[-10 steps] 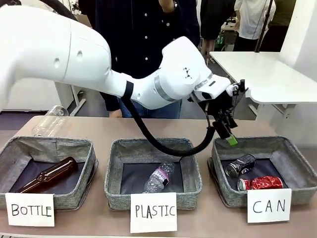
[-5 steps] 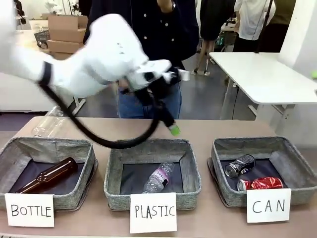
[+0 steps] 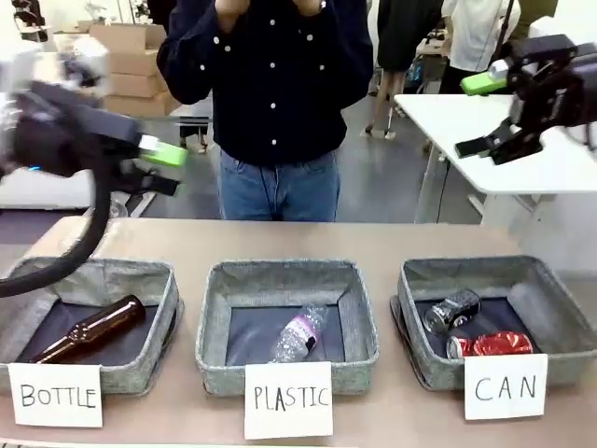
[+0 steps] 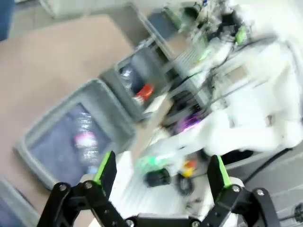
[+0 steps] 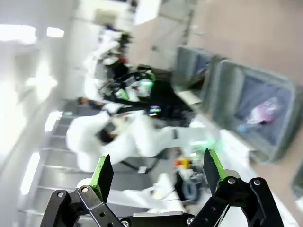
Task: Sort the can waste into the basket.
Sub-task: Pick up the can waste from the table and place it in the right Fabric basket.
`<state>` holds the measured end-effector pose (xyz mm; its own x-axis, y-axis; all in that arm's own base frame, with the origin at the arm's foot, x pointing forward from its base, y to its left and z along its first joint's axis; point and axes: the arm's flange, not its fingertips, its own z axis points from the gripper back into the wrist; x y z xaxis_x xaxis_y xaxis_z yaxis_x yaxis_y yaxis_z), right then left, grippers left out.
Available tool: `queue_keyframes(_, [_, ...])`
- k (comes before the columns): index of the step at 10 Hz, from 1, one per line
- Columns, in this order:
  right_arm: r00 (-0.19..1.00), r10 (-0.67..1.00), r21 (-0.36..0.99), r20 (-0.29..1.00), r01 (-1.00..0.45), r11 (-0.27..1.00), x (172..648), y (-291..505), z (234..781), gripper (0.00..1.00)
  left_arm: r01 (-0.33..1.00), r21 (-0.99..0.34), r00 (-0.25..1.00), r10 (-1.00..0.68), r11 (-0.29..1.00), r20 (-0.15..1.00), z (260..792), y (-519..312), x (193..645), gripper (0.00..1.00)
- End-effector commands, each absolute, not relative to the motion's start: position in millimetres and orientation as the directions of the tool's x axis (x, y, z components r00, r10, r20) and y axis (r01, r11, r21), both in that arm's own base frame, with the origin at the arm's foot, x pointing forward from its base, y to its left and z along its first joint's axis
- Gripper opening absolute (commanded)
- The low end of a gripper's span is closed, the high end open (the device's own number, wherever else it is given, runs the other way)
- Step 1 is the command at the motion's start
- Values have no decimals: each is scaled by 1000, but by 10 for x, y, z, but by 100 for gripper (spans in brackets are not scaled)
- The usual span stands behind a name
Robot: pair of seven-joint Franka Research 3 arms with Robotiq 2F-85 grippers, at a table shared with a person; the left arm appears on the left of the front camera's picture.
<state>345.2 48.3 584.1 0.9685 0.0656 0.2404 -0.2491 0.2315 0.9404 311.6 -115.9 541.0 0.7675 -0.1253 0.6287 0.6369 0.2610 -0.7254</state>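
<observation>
Both cans, the silver-and-black can [image 3: 452, 311] and the red can [image 3: 492, 344], lie side by side inside your CAN basket [image 3: 494, 267], well below the right tool [image 3: 480, 115], which hangs above it spread and empty; the left tool [image 3: 159, 168], also spread and empty, is up far left of that basket. Left of the CAN basket: PLASTIC basket [image 3: 213, 338] with one clear bottle [image 3: 298, 333], then BOTTLE basket [image 3: 164, 308] with one brown bottle [image 3: 91, 329]. Your count: three baskets, two cans, two bottles, two tools.

cans [image 3: 452, 311]: 2 | baskets [image 3: 289, 276]: 3 | label cards [image 3: 288, 399]: 3 | glass bottle [image 3: 93, 329]: 1 | plastic bottle [image 3: 298, 333]: 1
</observation>
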Motion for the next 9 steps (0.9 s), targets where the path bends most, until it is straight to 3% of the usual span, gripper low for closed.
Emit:
queue_keyframes(1, [997,-65,986,45,-34,161,3507,231,5715,100,562,-823,819,83,87,568,5323,-636,3051,100])
queue_keyframes(2, [987,-149,981,52,-22,192,3510,61,5690,100,619,-784,782,146,-56,606,5250,-334,3073,100])
queue_keyframes(3, [988,32,972,150,-154,177,3469,401,5738,100,597,-784,797,-21,169,603,5479,-796,3102,100])
queue_keyframes(9, [988,32,972,150,-154,177,3469,401,5738,100,597,-784,797,-21,169,603,5479,-796,3102,100])
